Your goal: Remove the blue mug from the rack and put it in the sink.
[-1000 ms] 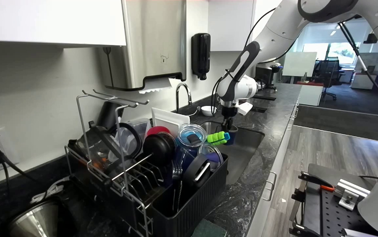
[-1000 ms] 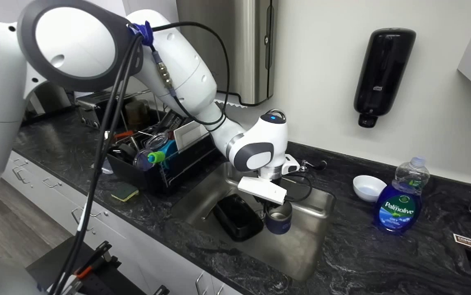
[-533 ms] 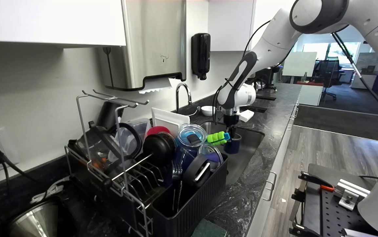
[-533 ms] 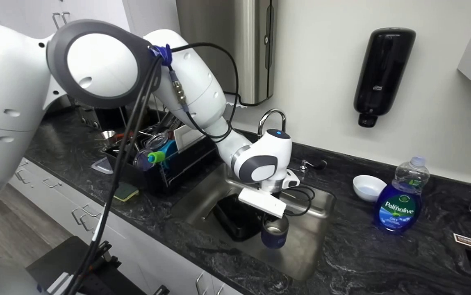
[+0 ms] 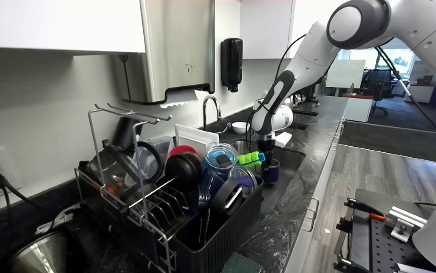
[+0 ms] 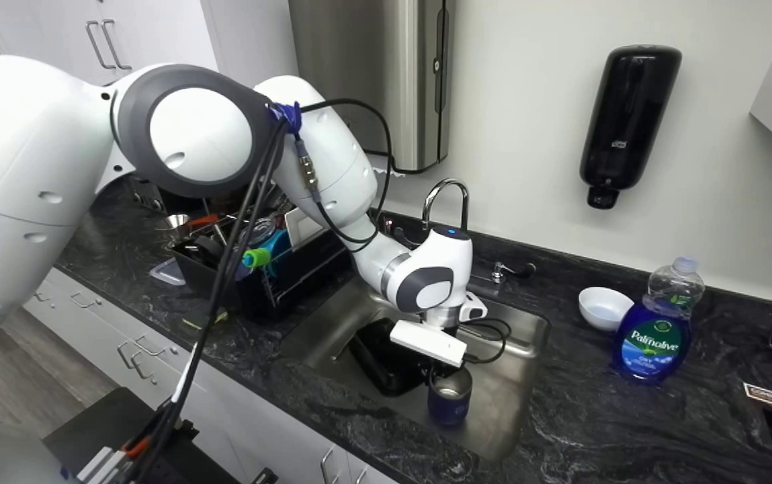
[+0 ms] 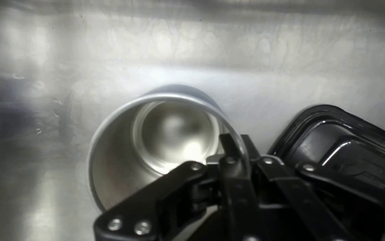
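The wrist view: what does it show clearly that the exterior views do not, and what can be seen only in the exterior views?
Only the wrist view shows clearly that the end effector has one finger inside the blue mug and one outside.

Only the exterior views show the dish rack, the faucet and the white bowl.

Both share the blue mug, the end effector and the metal sink.

Sink (image 6: 496,410) set into the tabletop (image 6: 587,423), in an exterior view the rack (image 6: 315,269) left of the sink, bowl (image 6: 605,309) and bottle (image 6: 654,333) right of it, faucet (image 6: 464,206) behind it, tray (image 6: 387,366) in it left of the mug (image 6: 449,407), tool (image 7: 238,144) astride the mug's wall
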Controlling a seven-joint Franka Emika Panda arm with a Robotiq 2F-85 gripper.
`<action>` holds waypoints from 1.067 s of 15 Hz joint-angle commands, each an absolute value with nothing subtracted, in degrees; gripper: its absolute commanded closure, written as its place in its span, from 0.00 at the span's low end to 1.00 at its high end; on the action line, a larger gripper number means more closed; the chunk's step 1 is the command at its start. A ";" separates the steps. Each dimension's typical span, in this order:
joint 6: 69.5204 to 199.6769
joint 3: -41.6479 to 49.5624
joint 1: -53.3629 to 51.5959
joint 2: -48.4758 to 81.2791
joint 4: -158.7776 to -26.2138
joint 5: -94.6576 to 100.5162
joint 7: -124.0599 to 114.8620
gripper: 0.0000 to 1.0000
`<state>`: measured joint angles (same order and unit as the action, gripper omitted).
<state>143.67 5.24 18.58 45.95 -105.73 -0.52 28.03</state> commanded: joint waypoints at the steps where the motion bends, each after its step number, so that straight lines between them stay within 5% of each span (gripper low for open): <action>1: 142.07 5.17 18.67 46.93 -103.98 2.09 26.10 0.98; 7: 142.44 4.42 19.38 47.38 -103.13 1.95 26.48 0.98; 8: 142.58 4.46 19.36 47.35 -103.05 1.95 26.38 0.74; 16: 142.68 5.02 19.12 46.45 -102.37 2.44 26.20 0.19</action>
<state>143.67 5.19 18.67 47.05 -102.70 0.73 27.45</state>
